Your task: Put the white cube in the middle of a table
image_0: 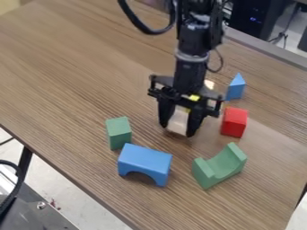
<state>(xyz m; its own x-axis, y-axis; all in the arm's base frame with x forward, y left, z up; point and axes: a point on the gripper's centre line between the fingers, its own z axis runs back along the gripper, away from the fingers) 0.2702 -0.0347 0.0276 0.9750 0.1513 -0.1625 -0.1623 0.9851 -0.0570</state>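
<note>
You have a wood-grained surface (66, 67) running out of frame, and above it the black arm (195, 42), cut off at twelve o'clock. Taking the gripper (177, 130) as your clock's centre, a smooth blue arch block (146, 161) lies at seven, its rounded cutout in shadow, and a green block with a scooped-out top (221, 166) at five. Your red rectangular block (234, 122) is at three, a green rectangular block (119, 133) between eight and nine, and a pointed blue triangular block (236, 87) near two. Your white cube (178, 121) sits at the centre, pinched between the fingers, its sides and top partly covered; you can't tell whether it touches the surface. Behind the gripper, you can barely make out a pale patch (209, 84).
</note>
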